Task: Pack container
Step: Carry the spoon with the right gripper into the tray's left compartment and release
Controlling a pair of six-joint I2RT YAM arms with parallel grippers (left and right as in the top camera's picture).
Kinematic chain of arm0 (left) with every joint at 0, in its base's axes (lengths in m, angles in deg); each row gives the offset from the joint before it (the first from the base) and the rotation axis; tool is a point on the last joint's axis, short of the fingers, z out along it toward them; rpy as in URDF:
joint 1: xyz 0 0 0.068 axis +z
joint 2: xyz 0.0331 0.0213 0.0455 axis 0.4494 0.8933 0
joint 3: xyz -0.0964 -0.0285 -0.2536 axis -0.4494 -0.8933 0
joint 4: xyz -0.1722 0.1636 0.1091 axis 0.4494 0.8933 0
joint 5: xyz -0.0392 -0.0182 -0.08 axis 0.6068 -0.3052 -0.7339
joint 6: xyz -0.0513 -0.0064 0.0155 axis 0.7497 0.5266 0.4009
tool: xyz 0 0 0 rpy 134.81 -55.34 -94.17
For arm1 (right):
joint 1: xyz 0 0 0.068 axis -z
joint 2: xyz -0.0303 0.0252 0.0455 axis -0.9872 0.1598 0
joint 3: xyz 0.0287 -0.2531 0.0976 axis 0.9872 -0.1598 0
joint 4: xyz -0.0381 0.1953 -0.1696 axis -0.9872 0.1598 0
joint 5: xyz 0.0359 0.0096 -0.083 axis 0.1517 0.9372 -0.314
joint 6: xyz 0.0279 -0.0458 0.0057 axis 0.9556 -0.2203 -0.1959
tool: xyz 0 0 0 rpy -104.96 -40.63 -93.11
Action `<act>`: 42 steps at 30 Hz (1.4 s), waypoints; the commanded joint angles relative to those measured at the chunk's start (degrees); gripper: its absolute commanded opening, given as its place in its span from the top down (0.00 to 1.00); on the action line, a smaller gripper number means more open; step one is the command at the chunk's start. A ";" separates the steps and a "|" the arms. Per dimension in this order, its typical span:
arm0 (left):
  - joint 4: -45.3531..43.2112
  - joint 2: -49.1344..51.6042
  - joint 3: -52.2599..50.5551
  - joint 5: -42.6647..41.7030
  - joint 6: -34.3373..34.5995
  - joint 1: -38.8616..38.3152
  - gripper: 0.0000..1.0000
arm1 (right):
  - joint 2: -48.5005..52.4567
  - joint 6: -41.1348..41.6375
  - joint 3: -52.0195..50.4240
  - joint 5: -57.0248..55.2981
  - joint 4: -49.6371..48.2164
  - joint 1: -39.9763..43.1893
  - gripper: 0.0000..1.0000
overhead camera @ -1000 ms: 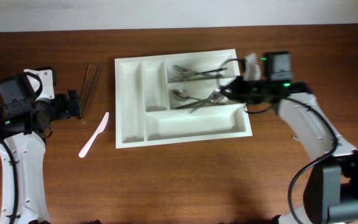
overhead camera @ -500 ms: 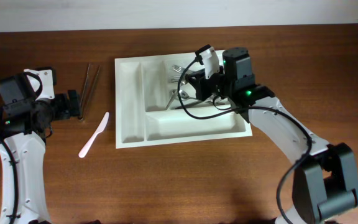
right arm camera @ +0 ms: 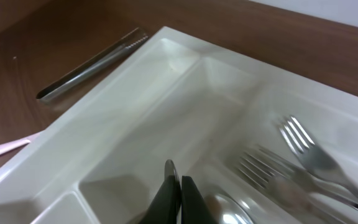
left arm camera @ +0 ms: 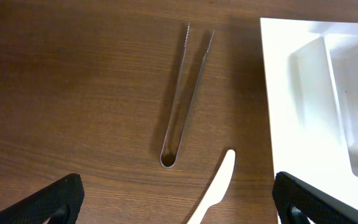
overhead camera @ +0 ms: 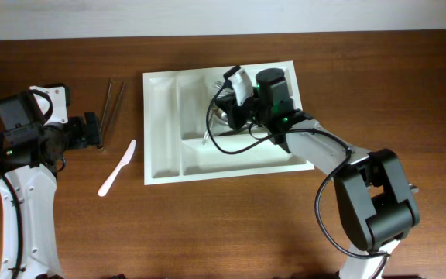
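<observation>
Start at your right claw (right arm camera: 174, 190). Its jaws are pinched together with a thin piece of cutlery between them, and its tip is well above the container's floor, over a spoon (right arm camera: 225, 211) in a middle compartment. You seem to be carrying cutlery rather than nudging it into line. To do that well, line the piece up with the compartment's length, keep it off the dividers, and lower it lightly so the container does not slide on the surface (overhead camera: 223, 225). Just beyond the spoon lie the forks (right arm camera: 297, 149), tines overlapping; steer clear of them, since they could tangle. The container itself sits mid-surface, toward the far edge. Farther off, outside its left wall, the plastic knife (overhead camera: 117, 168) and the tongs (right arm camera: 92, 64) lie on bare wood, not yet packed. Your left claw (left arm camera: 178, 186) hangs above them, jaws spread as wide as they go, gripping and touching nothing. The knife is thin and flat, so I judge it will need a careful pinch across its width.
</observation>
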 commanded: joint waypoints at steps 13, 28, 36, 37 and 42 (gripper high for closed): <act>-0.15 0.20 1.16 -0.63 -0.70 0.17 0.01 | 1.77 8.04 0.15 2.23 -8.07 -1.73 0.96; -0.15 0.20 1.16 -0.63 -0.70 0.17 0.01 | 2.14 10.88 0.17 -3.52 -11.56 -1.73 0.96; -0.15 0.20 1.16 -0.63 -0.70 0.17 0.01 | 5.01 10.64 0.17 -6.10 -12.48 -1.79 0.96; -0.15 0.20 1.16 -0.63 -0.70 0.17 0.01 | 5.77 10.62 0.17 -6.25 -12.79 -1.79 0.96; -0.15 0.20 1.16 -0.63 -0.70 0.17 0.01 | 7.37 10.62 0.17 -6.32 -13.16 -1.79 0.96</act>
